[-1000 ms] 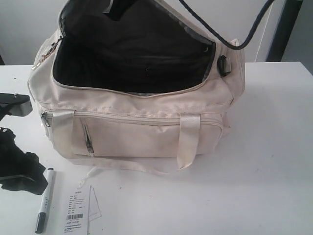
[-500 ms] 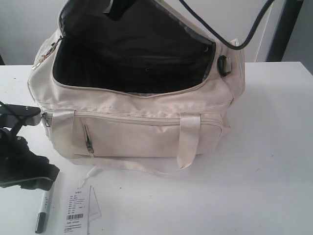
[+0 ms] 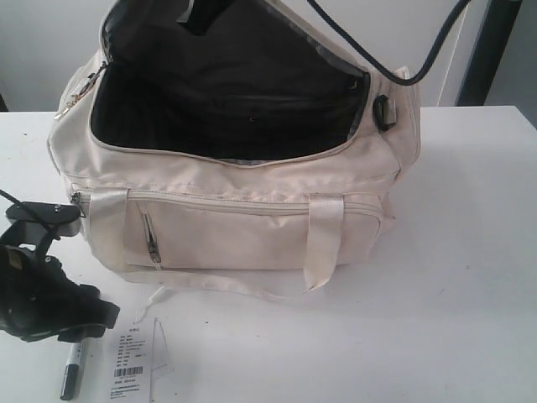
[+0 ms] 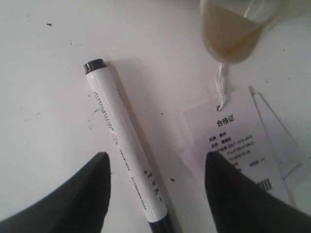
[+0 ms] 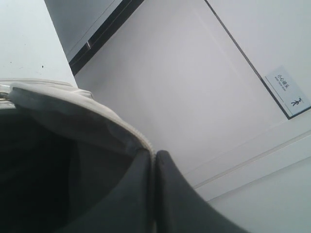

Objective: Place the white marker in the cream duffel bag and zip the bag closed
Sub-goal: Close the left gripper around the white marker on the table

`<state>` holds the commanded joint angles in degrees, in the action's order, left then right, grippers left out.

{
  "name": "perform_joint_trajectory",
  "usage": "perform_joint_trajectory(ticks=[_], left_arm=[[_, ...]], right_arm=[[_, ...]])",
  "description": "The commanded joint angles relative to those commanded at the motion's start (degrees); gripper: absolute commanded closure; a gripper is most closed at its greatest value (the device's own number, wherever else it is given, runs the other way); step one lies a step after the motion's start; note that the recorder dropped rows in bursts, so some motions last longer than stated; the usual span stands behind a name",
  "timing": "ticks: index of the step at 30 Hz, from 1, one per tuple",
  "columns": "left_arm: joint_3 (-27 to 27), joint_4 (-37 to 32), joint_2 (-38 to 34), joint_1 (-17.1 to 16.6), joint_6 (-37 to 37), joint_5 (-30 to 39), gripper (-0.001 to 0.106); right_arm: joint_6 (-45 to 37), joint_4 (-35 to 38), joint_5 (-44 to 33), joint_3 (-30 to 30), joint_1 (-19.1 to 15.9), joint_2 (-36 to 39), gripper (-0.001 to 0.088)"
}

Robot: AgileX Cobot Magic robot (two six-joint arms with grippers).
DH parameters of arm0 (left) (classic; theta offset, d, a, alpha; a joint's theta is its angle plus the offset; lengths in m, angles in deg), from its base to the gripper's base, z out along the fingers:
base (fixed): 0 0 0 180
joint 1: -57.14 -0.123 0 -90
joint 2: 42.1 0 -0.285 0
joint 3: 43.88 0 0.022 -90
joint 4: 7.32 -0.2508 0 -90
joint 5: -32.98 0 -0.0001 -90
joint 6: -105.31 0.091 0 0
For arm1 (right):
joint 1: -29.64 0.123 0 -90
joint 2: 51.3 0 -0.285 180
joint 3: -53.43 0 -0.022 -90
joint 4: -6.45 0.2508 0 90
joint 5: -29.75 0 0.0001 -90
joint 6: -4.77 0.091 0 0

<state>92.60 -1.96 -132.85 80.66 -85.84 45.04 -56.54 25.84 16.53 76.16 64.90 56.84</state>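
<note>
The step in hand is the pick-up, the first part of the task. At the far left, off the front left corner of the cream duffel bag (image 3: 243, 227), the left gripper (image 4: 155, 158) hangs over the table (image 3: 470, 252) with its jaws spread wide and nothing in them. The white marker (image 4: 127, 145) lies flat between the two fingers, touching neither, outside the bag and just in front of that same corner. Its dark cap end points away from the bag. Just beside the marker, on the side toward the bag's middle, lies the paper tag (image 4: 238, 141) on its string (a likely thing to snag, since one finger sits over its edge).

The bag itself stands wide open, its black lining showing, and the zip is undone. At the bag's rear rim the right gripper (image 5: 153, 160) has its fingers pressed together, seemingly pinching the rim's fabric and holding the mouth up.

The next move calls for lowering squarely over the barrel, closing across its narrow width clear of the tag, then lifting it over the bag's front wall into the opening.
</note>
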Motion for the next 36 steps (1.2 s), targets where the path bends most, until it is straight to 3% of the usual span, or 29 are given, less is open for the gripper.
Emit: perform_joint_trajectory(ticks=[6, 30, 32, 34, 36], left_arm=[[0.00, -0.10, -0.67, 0.00, 0.00, -0.90, 0.050], [0.00, -2.51, -7.77, -0.12, -0.63, -3.45, 0.052], [0.00, -2.51, -8.02, -0.12, -0.63, -3.34, 0.059], [0.00, -2.51, -8.02, -0.12, -0.63, -2.87, 0.073], [0.00, -3.31, -8.02, -0.12, -0.53, -1.81, 0.096]], right_arm=[[0.00, 0.00, 0.00, 0.00, 0.00, 0.00, 0.0868], [0.00, 0.00, 0.00, 0.00, 0.00, 0.00, 0.0868], [0.00, 0.00, 0.00, 0.00, 0.00, 0.00, 0.0868], [0.00, 0.00, 0.00, 0.00, 0.00, 0.00, 0.0868], [0.00, 0.00, 0.00, 0.00, 0.00, 0.00, 0.0868]])
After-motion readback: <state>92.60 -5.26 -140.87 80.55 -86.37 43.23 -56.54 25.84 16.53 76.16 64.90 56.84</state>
